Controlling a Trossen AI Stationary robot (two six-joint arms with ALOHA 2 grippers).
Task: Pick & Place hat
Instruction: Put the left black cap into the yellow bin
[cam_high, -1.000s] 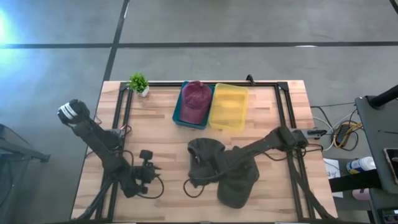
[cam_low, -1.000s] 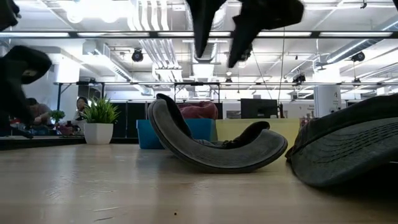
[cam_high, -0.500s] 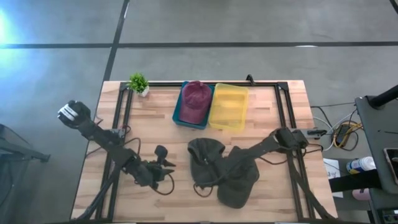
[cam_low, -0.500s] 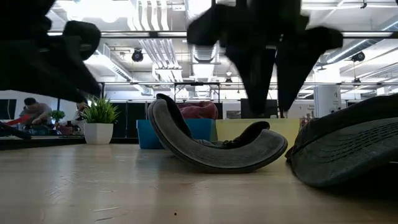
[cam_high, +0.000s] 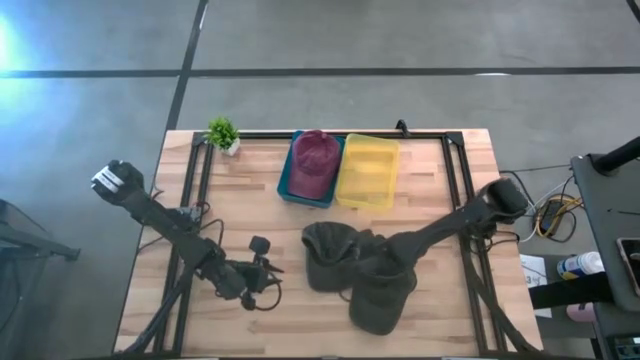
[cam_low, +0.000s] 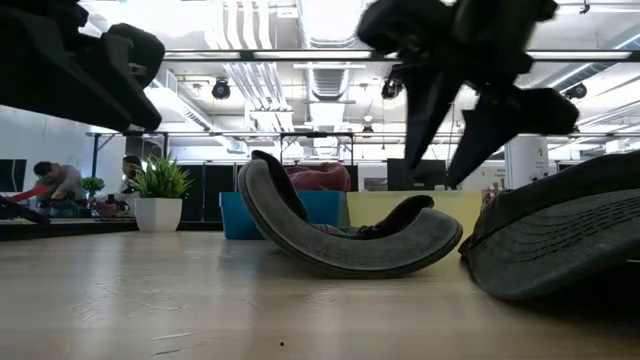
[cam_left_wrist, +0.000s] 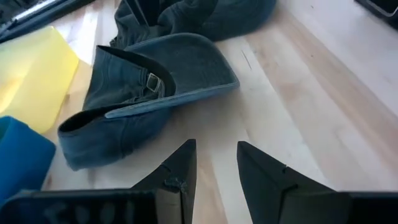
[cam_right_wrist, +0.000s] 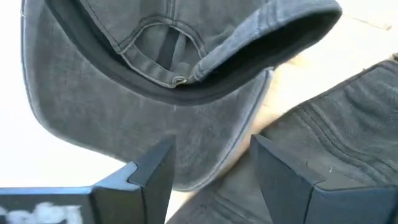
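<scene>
The right gripper (cam_right_wrist: 211, 168) hangs open and empty, with the gray hat (cam_high: 328, 256) at its 9 o'clock.

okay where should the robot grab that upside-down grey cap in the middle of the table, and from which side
Probably the brim. The cap lies crown-down, so its stiff brim juts out at a tilt over the wood with room for one finger above and one below. It points toward the table's front, and the open left gripper faces it from the left, so come in level from there. The open right gripper hangs right above it.
</scene>
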